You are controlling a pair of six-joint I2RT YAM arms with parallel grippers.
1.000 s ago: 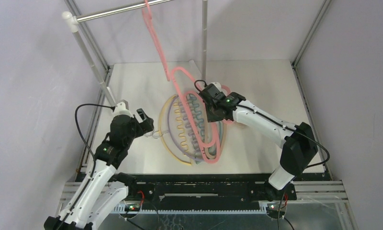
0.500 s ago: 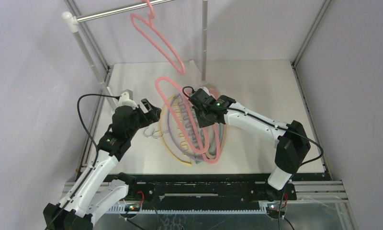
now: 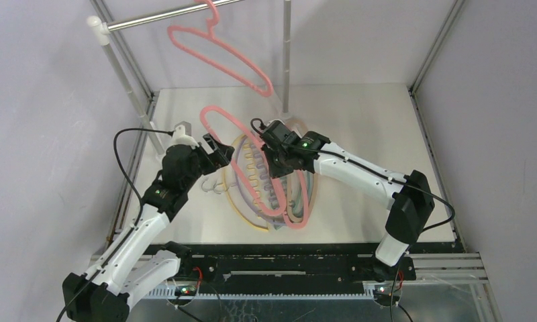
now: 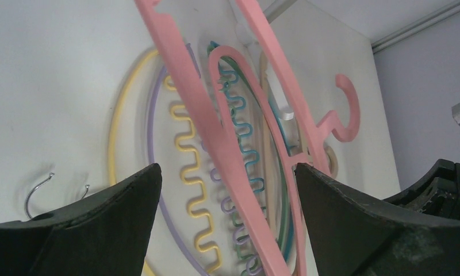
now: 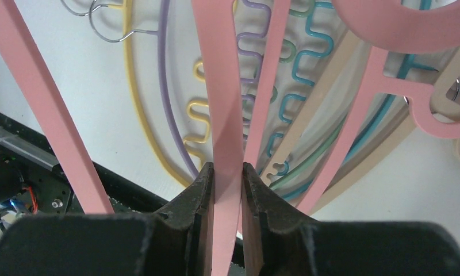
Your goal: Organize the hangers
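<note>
A pink hanger (image 3: 263, 88) hangs by its hook on the silver rail (image 3: 165, 13). My right gripper (image 3: 274, 153) is shut on a bar of a second pink hanger (image 3: 242, 126) and holds it tilted above the pile; the grip shows in the right wrist view (image 5: 227, 172). The pile of hangers (image 3: 252, 194), yellow, lavender, teal, green, tan and pink, lies flat on the table. My left gripper (image 3: 220, 149) is open just left of the raised hanger. In the left wrist view its bar (image 4: 227, 167) passes between my spread jaws (image 4: 227, 190) without touching them.
The rack's upright post (image 3: 286, 54) stands behind the pile, and its slanted left post (image 3: 125, 80) stands by my left arm. Two metal hooks (image 3: 212, 186) of the yellow and lavender hangers stick out at the pile's left. White table (image 3: 366, 121), purple walls around.
My right gripper has carried the pink hanger leftward and its looped end higher. My left gripper has moved up and right to that hanger. The hanger on the rail has swung round.
</note>
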